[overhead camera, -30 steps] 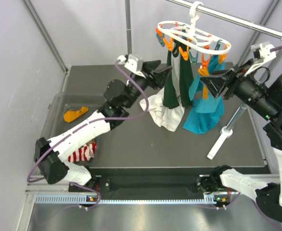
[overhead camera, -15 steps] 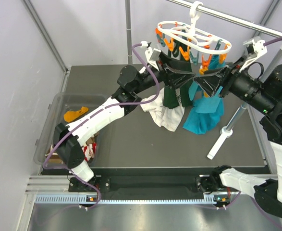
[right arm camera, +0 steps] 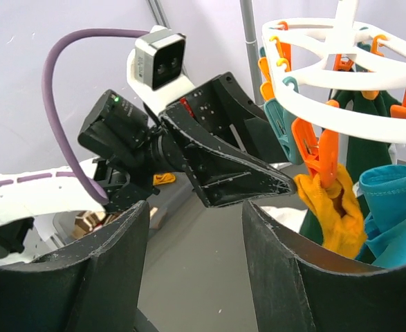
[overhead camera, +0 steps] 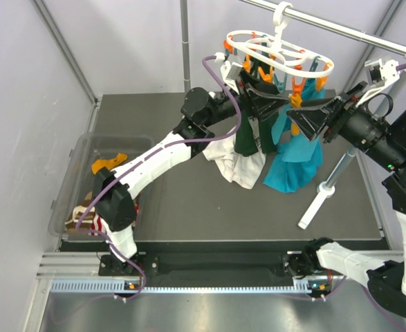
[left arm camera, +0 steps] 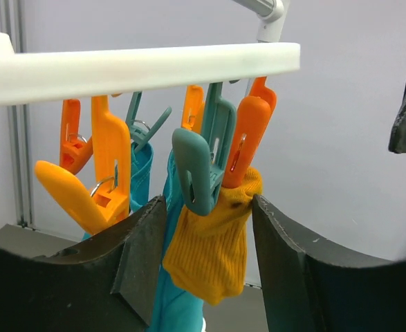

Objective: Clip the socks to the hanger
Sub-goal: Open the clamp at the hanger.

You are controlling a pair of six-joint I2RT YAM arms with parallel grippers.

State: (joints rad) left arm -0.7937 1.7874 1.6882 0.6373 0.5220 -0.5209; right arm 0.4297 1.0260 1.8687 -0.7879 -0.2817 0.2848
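The hanger hangs from the rail over the far side of the table, and both my arms reach up to it. Well apart at the left edge, the clear bin holds an orange sock and striped socks. My left gripper is the nearer, spread wide with a finger on either side of the mustard sock. That sock dangles long axis down from an orange clip, with a teal clip just beside it. My right gripper, also wide and empty, faces the sock from the opposite side.
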